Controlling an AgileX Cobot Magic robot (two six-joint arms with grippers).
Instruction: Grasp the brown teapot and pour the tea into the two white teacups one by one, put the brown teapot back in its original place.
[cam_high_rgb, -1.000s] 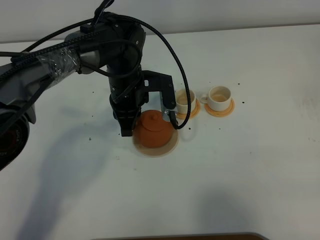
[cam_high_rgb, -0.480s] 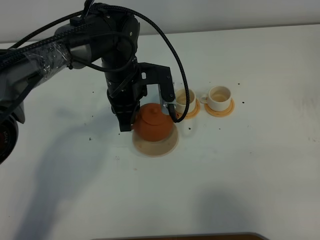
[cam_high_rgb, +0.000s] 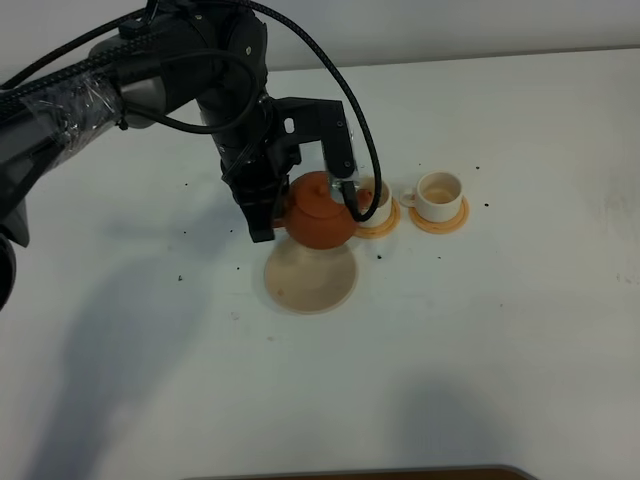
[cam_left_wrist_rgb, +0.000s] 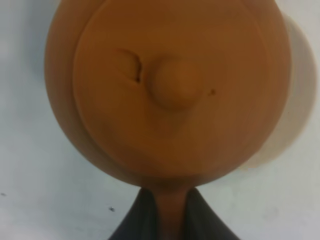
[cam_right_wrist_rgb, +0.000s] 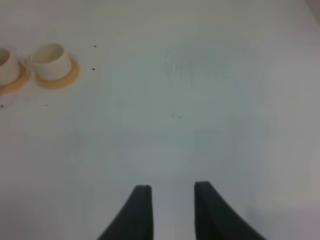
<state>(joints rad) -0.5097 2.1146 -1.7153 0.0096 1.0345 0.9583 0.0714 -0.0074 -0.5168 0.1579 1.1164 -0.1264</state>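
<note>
Brown clay teapot (cam_high_rgb: 318, 210) had risen off the disc (cam_high_rgb: 305, 285) within the last second and hung above its far edge, toward the nearer cup (cam_high_rgb: 375, 196). Left gripper (cam_left_wrist_rgb: 170, 220) was clamped on its handle, while right gripper (cam_right_wrist_rgb: 170, 197) idled, jaws apart. Pouring looked next.

1. The white table (cam_high_rgb: 520, 330) is shown brightly and evenly lit from overhead in the high view.
2. Broad, soft grey shadows are cast on the table below the left arm (cam_high_rgb: 120, 80).
3. The brown teapot (cam_left_wrist_rgb: 170, 90) is rendered blurred and close in the left wrist view.
4. The two white teacups (cam_right_wrist_rgb: 50, 59) are seen hazy and out of focus in the right wrist view.
</note>
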